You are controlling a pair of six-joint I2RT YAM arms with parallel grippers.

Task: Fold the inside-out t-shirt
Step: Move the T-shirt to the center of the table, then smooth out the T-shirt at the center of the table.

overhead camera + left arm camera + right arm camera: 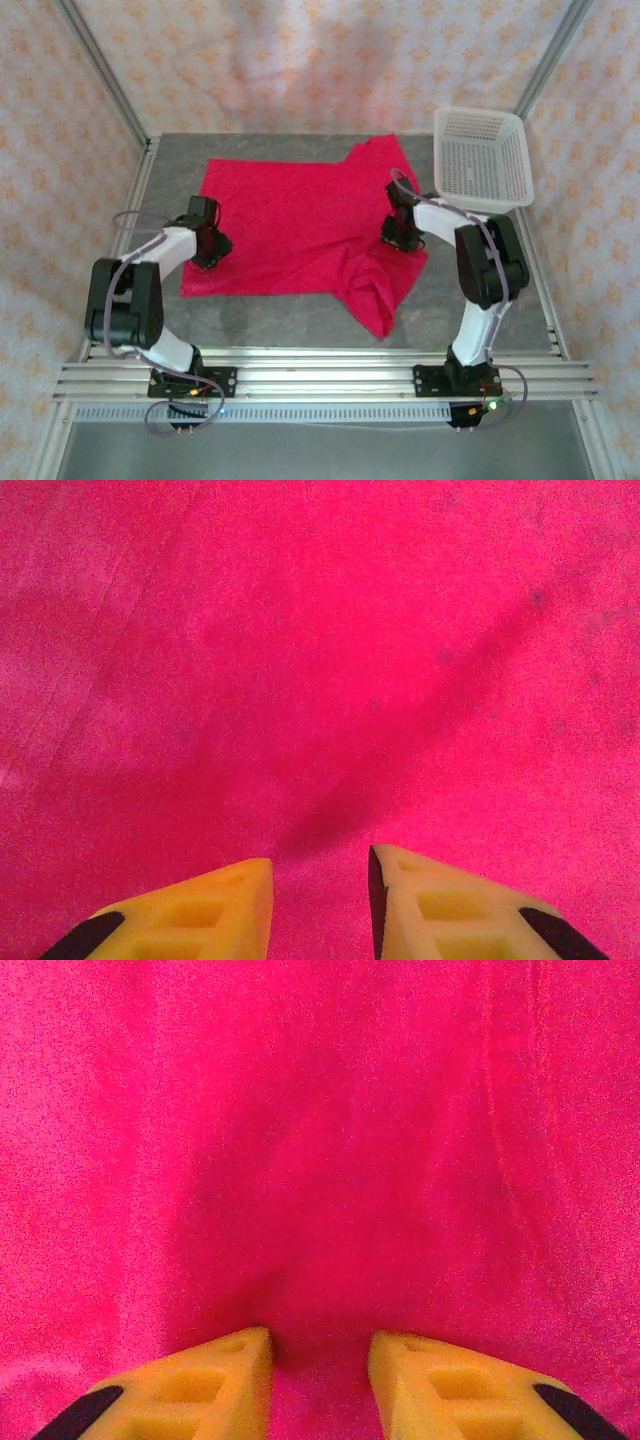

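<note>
shirt: we see a bright crimson-red short-sleeved t-shirt of soft plain fabric [290, 225], spread mostly flat on the grey table [280, 310], all of it to the left of the white plastic mesh basket [483, 112]
shirt detail: one sleeve reaches close to the basket's left rim; the other sleeve, nearer the arms than the basket, lies rumpled
handling: we judge it light, limp and not fragile; it will drape and sag when lifted and can slip out of a shallow pinch
where to grip: we would pinch at hems or side edges, both layers together, one point on the side near the basket and one on the side far from it
left gripper [320, 865]: on the shirt's edge farthest from the basket; yellow fingers [215, 900] stand slightly parted over flat red cloth, nothing caught between them, released
right gripper [320, 1340]: on the shirt just beside the basket's near corner; jaws slightly parted, tips at the cloth
right grip: cloth puckers into a dark crease toward the gap; we cannot tell whether it is pinched or merely touched
</note>
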